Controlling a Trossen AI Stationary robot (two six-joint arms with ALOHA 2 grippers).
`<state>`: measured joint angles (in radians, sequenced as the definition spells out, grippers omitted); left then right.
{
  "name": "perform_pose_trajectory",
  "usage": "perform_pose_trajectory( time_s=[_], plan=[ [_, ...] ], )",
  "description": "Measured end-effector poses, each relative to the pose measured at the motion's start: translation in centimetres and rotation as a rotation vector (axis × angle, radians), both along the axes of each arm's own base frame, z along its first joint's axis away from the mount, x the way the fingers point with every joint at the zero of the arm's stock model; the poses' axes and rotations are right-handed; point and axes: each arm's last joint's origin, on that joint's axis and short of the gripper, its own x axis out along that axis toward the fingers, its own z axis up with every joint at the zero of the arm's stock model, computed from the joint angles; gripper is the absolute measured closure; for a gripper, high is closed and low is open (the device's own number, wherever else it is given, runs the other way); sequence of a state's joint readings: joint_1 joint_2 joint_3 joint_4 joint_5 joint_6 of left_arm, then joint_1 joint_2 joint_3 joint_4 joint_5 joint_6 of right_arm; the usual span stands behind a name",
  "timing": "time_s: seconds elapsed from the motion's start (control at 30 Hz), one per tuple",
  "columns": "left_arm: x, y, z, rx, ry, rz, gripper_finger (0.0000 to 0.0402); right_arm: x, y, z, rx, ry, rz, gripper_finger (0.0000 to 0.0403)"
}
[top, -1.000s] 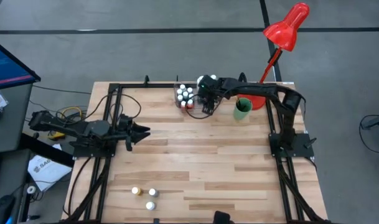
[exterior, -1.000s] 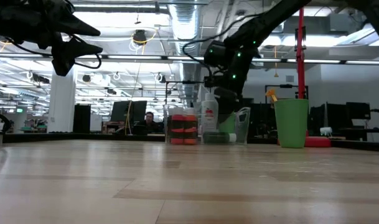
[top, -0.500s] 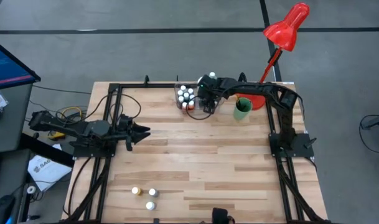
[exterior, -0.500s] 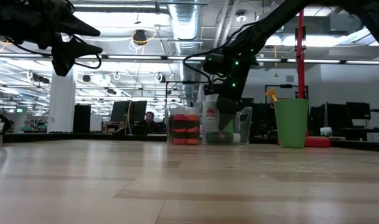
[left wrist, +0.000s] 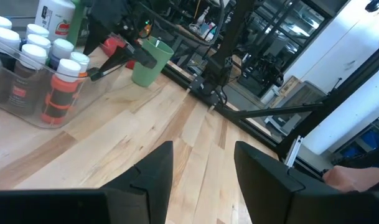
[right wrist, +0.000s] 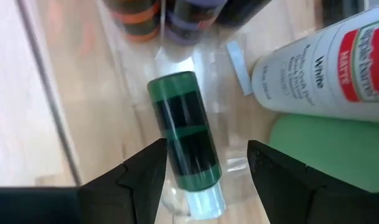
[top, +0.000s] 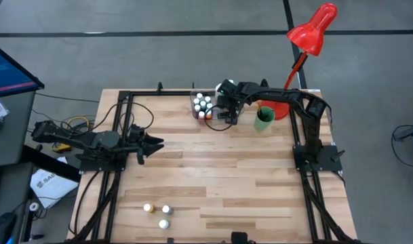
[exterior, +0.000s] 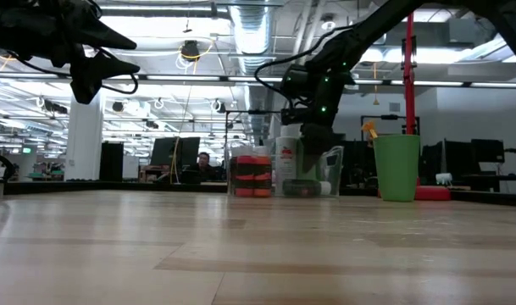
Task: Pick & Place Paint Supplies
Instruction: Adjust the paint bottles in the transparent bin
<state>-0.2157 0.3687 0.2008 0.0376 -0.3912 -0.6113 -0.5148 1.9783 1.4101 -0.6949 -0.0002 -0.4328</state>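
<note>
A clear tray [top: 195,112] stands at the table's far middle with several small white-capped bottles [top: 203,104] upright in it. My right gripper [top: 223,110] points down into the tray, open. In its wrist view a small green bottle [right wrist: 186,143] lies on its side on the tray's floor between the fingers of my right gripper [right wrist: 209,149], close to one finger [right wrist: 142,177]; I cannot tell whether they touch. A tall white bottle [right wrist: 326,68] is beside it. My left gripper [top: 155,144] waits open at the left, above the table.
A green cup [top: 264,118] and a red lamp [top: 313,30] stand right of the tray. Three small bottles [top: 159,213] stand near the table's near left. The tray's wall [right wrist: 46,93] rises close beside the right fingers. Bare wood lies between the two groups.
My right gripper has sunk into the tray, toward its floor, and has rolled a little about its own axis. Its fingers stay apart. The bottles and the tray have shifted slightly to the right.
</note>
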Motion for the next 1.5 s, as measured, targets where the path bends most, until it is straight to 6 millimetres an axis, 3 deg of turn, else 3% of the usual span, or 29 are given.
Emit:
perform_pose_trajectory(
  time_s=[0.9,1.13,1.5],
  plan=[
    [0.0,0.0,0.0,0.001,0.003,0.0,0.0243,-0.7,-0.3,0.0,0.011,0.039,0.142,0.0192],
    [0.0,0.0,-0.1,0.001,0.004,0.0,0.0243,-0.5,-0.2,-1.6,0.077,0.06,0.166,0.0193],
    [0.0,0.0,0.0,0.001,0.003,0.0,0.0243,-0.6,-0.1,-1.7,0.062,0.077,0.175,0.0206]
  ],
)
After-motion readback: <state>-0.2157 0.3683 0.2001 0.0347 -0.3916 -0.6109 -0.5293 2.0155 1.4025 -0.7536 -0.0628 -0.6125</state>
